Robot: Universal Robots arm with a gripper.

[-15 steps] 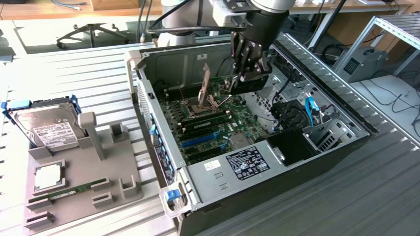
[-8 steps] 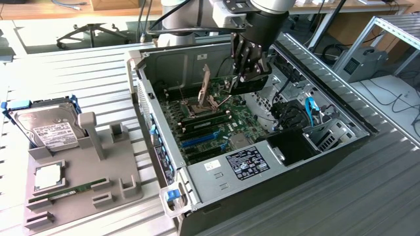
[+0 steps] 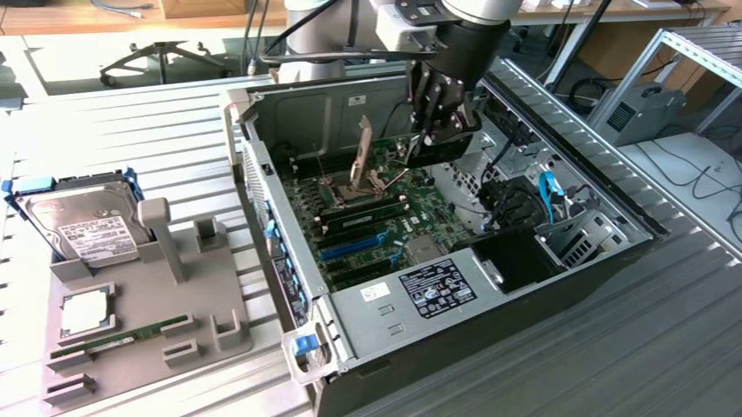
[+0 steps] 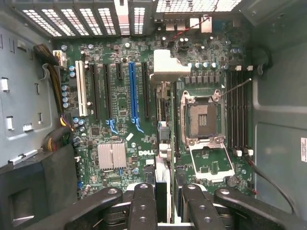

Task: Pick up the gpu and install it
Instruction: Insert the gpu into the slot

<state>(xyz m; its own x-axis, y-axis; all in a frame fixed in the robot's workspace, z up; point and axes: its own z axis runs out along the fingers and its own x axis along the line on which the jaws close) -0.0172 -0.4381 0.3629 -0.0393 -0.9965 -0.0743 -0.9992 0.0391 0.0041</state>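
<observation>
The gpu (image 3: pixel 439 149) hangs edge-on inside the open computer case (image 3: pixel 383 321), above the green motherboard (image 3: pixel 400 204). Its silver end bracket (image 3: pixel 363 143) points toward the case's rear wall. My gripper (image 3: pixel 447 117) comes down from above and is shut on the card's black body. In the wrist view the gpu (image 4: pixel 163 143) is a thin strip running between my two fingers (image 4: pixel 144 203), with its bracket (image 4: pixel 168 67) at the far end. It hovers beside the black expansion slot (image 4: pixel 145 91), between the blue slot (image 4: pixel 133 91) and the processor socket (image 4: pixel 204 117).
A grey fixture (image 3: pixel 174 295) at the exterior view's left holds a silver hard drive (image 3: pixel 87 228), a square chip (image 3: pixel 86 313) and a RAM stick (image 3: pixel 122 337). Cables (image 4: pixel 50 62) and a black drive bay (image 3: pixel 516 256) crowd the case's sides.
</observation>
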